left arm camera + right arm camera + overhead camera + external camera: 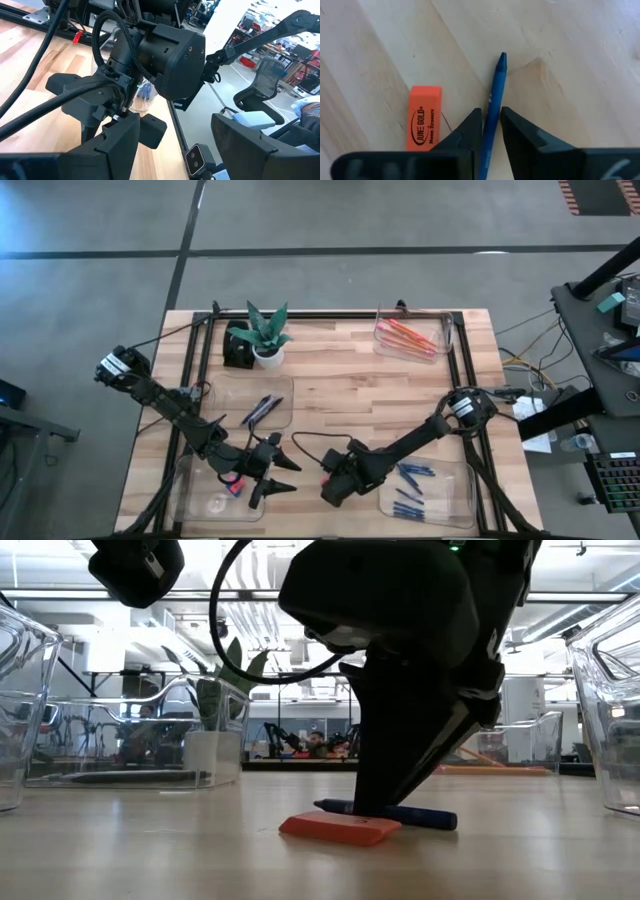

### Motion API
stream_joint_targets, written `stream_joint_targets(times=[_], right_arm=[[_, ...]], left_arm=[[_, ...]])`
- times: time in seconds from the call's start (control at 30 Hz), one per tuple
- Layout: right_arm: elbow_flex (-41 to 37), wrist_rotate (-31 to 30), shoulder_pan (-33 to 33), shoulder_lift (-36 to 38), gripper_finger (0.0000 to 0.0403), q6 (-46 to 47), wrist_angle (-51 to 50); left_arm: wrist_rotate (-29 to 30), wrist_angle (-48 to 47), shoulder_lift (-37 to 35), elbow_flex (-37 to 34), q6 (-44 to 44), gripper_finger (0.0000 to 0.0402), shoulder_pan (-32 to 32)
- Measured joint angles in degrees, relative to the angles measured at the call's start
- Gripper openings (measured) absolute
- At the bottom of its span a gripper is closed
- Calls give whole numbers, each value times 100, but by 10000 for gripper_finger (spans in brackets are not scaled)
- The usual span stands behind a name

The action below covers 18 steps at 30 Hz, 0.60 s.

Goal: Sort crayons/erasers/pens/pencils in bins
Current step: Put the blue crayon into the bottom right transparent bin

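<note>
Right gripper [491, 131] is down on the wood at the lower middle of the high view, its 2 dark fingers [468, 131] pinching a blue crayon [495, 90] that lies flat on the table [350, 395]. An orange eraser [424, 119] lies just beside the crayon, apart from the fingers; in the low view the eraser [338, 828] sits in front of the crayon [415, 815].

Left gripper [272, 470] hovers at the lower left of the high view, fingers spread, over the edge of the lower-left bin [190, 480], which holds a small pink eraser [235, 488].

4 clear bins show in the high view:
- upper right bin [445, 330], holding the orange and red pencils [408, 336]
- lower right bin [460, 505], holding several blue crayons [412, 472]
- middle-left bin [225, 395], holding 3 pens [262, 409]
- the lower-left bin with the eraser

A potted green plant [265, 332] stands at the upper left of the table.
</note>
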State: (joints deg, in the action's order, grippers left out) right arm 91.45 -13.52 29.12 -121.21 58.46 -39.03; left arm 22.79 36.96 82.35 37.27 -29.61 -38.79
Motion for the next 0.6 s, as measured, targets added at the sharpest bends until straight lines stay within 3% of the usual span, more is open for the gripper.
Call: stream_joint_targets(times=[0.37,0.6], right_arm=[[-8,0,7,-3,18,-267,-15],[-15,-5,7,98,12,-456,-149]], left_arm=[[0,8,0,10,0,233,0],[0,6,0,6,0,233,4]])
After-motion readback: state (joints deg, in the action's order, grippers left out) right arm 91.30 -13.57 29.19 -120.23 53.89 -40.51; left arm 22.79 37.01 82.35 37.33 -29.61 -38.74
